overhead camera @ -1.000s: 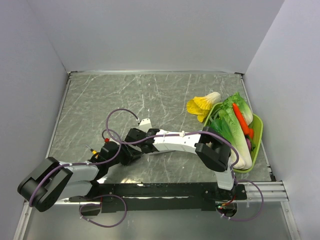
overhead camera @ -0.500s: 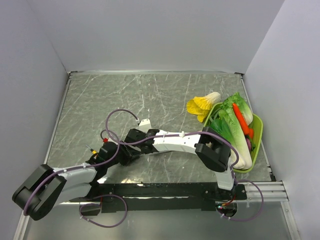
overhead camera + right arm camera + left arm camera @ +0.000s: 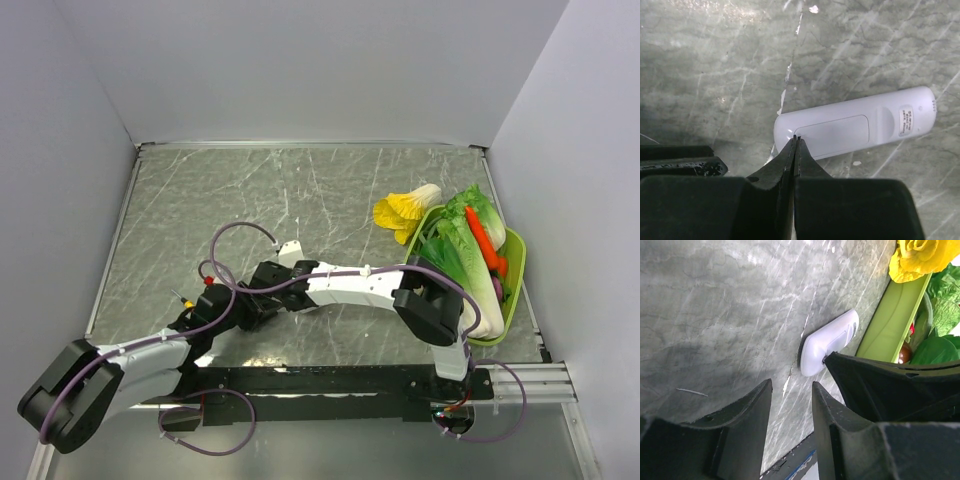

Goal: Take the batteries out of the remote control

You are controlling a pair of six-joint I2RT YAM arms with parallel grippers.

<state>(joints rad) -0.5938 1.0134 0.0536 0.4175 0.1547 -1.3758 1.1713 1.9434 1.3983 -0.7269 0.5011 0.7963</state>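
Observation:
The white remote control (image 3: 855, 125) lies flat on the marble table with its back up and its battery cover closed. It also shows in the left wrist view (image 3: 830, 342) and partly in the top view (image 3: 290, 246). The batteries are hidden. My right gripper (image 3: 796, 137) is shut, and its tips touch the near end of the cover. In the top view it (image 3: 278, 264) sits over the remote's end. My left gripper (image 3: 791, 385) is open and empty, just short of the remote, beside the right gripper's black body (image 3: 890, 385).
A green tray (image 3: 512, 270) of cabbage and a carrot stands at the right edge, also in the left wrist view (image 3: 890, 325). A yellow leafy vegetable (image 3: 400, 210) lies beside it. A small yellow-orange fitting sits on the left arm's black wrist. Walls enclose the table.
The left arm's elbow has swung down and to the left, while its gripper stayed near the remote. The right arm has hardly moved.

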